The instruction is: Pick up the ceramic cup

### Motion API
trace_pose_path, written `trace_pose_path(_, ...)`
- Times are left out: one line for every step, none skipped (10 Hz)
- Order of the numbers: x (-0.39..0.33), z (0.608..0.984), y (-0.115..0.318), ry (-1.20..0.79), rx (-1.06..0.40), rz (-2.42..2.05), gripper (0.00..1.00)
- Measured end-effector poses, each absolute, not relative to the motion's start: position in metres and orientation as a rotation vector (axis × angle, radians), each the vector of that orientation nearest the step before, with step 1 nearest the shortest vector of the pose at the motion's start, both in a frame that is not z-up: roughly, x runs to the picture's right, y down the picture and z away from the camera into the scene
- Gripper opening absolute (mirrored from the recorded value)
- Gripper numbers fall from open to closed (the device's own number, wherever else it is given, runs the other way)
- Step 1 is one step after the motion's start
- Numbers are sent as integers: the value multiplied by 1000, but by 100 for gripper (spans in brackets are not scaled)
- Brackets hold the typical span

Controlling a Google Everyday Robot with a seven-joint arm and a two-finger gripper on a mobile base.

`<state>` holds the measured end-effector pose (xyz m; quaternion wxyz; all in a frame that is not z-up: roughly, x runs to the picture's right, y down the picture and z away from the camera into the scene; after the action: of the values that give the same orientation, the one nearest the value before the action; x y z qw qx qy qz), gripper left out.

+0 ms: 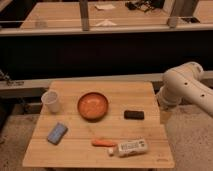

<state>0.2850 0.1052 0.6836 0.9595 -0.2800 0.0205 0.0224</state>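
The ceramic cup [51, 101] is small, plain and white. It stands upright near the far left corner of the wooden table [140, 150], left of the orange bowl [93, 106]. My white arm [186, 86] bends in from the right, beyond the table's right edge. The gripper [164, 115] hangs below the arm beside that right edge, far from the cup and with the whole table width between them.
On the table lie a blue sponge-like pad [57, 133] at front left, a small black object [133, 115] right of the bowl, an orange carrot-like item [103, 142] and a white bottle [131, 147] at the front. Long benches [100, 22] stand behind.
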Motion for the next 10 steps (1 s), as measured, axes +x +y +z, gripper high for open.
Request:
trace_pose_path(285, 684, 105, 42, -568, 45, 78)
trace_pose_path(283, 682, 105, 43, -567, 39, 73)
trace_pose_path(273, 678, 101, 43, -565, 20, 70)
trace_pose_path(259, 675, 98, 42, -564, 7, 70)
trace_pose_path(245, 673, 96, 42, -566, -7, 70)
trace_pose_path(235, 671, 94, 41, -564, -18, 70)
trace_pose_path(231, 669, 93, 43, -564, -28, 70)
trace_pose_path(230, 667, 90, 43, -562, -43, 70)
trace_pose_path(231, 665, 89, 44, -561, -56, 70)
trace_pose_path(227, 665, 87, 43, -558, -67, 73)
